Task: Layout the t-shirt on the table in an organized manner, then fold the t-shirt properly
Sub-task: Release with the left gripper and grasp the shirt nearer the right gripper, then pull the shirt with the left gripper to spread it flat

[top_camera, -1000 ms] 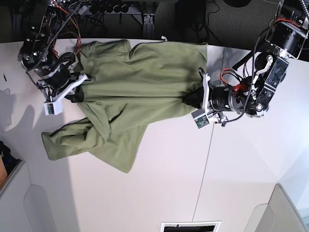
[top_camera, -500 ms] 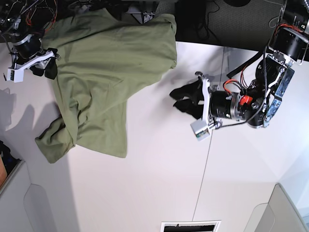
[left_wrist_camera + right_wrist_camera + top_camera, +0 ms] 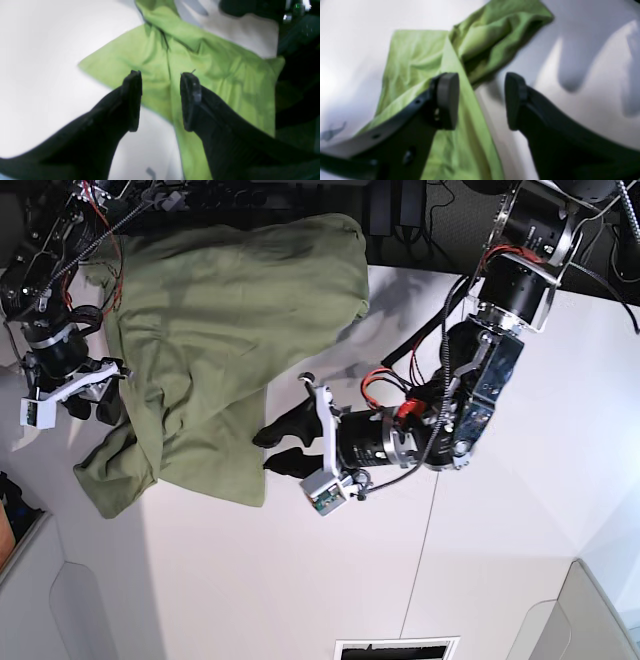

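T-shirt point(image 3: 225, 330) is sitting crumpled on the upper left part of the table point(image 3: 500, 560), w/ its top edge hanging past the table's far edge toward the dark area behind. It's def not laid out flat: big wrinkled sheet of olive green, one corner pointing down toward the near side, and a bunched lump at the lower left.

Going left to right in the base view: right gripper point(image 3: 88, 405) is at the shirt's left edge, just beside the cloth where the bunched bit starts. Right wrist cam shows both fingers point(image 3: 447, 100) spread apart w/ nothing between them, just cloth and white tabletop below. So it's open, not holding anything. A folded edge of the shirt runs under the left finger, and the lumpy part sits further out past the fingertips.

Middle: the shirt's lower right edge ends near the table's centre.

Then the left gripper point(image 3: 270, 448), arm reaching in from the right, black fingers pointing at the shirt's lower hem. Tips are right at the edge of the cloth, can't tell from base cam if they touch it. Left wrist cam shows jaws apart, empty gap, shirt corner and a long crease visible beyond and between the fingers point(image 3: 132, 100). Open too, no grip.

Rest of the table to the right is bare white w/ a thin dark seam point(image 3: 420, 560) running across it.
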### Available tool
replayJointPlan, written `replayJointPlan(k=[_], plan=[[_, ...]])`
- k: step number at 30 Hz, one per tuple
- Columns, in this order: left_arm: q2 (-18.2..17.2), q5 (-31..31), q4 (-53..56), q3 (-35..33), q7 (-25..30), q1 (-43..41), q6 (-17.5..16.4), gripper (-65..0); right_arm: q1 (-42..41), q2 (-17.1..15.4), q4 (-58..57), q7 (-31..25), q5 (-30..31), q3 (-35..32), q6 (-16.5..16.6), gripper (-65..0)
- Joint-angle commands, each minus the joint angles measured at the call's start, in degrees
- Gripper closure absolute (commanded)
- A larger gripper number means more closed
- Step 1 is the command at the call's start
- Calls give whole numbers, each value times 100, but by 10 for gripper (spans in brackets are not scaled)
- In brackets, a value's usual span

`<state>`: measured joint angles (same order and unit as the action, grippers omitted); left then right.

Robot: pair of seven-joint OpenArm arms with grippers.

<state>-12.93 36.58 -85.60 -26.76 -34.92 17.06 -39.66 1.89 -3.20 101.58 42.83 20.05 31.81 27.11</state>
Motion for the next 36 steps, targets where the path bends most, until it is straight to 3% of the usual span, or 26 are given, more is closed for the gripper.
replayJointPlan(k=[1, 7, 16, 18, 21, 22, 25, 27, 36], plan=[[101, -57, 114, -68, 251, 216, -34, -277, -173, -48, -66, -153, -7, -105, 9, -295], [597, -702, 1486, -702, 876, 732, -34, -219, -614, -94, -1163, -319, -361, -730, 7, -295], [1102, -1421, 2730, -787, 1652, 896, 175, -219, -695, -90, -1416, -337, -426, -855, -57, -291], [1126, -1626, 2907, -787, 1768, 896, 177, -219, -693, -92, -1416, -315, -426, -855, -59, -215], [1115, -1902, 3143, -787, 1840, 918, 330, -219, -695, -94, -1416, -315, -490, -855, -55, 0], [1110, -2017, 3217, -787, 1838, 933, 522, -219, -695, -94, -1416, -315, -525, -852, -55, 0], [1005, -2251, 3375, -782, 1840, 1021, 1292, -219, -695, -157, -1416, -317, -708, -852, -55, 0], [846, -2273, 3405, -782, 1838, 1080, 1617, -219, -691, -256, -1416, -315, -721, -852, -55, 0], [-236, -2269, 3405, -782, 1773, 1180, 1718, -219, -691, -688, -1416, -289, -699, -643, -90, 0]])
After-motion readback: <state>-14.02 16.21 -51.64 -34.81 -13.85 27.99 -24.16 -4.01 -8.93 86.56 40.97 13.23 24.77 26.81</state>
